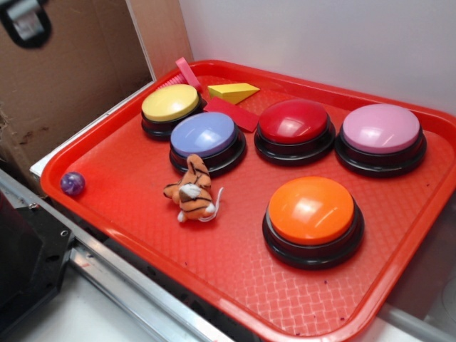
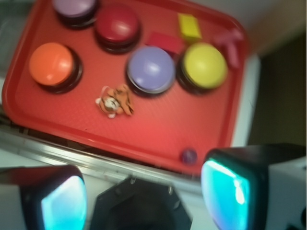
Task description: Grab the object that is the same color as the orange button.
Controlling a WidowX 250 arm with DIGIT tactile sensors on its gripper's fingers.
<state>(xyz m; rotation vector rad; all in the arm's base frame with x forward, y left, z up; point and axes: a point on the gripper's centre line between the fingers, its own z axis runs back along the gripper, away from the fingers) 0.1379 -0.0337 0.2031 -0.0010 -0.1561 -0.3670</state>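
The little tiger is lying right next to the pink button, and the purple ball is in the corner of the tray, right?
Not quite. The tiger lies next to the blue-purple button, not the pink one, which is far across the tray. The exterior view shows it. The purple ball is indeed in the corner.

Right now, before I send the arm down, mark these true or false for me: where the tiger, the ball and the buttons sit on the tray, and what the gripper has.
1. The plush tiger lies on the red tray just in front of the purple button. True.
2. The orange button stands in the back row next to the yellow button. False: it sits alone in front, below the red button and pink button.
3. The gripper holds the tiger. False: its fingers are apart and empty, off the tray's edge.
4. The small purple ball rests at the tray's edge, apart from the tiger. True.
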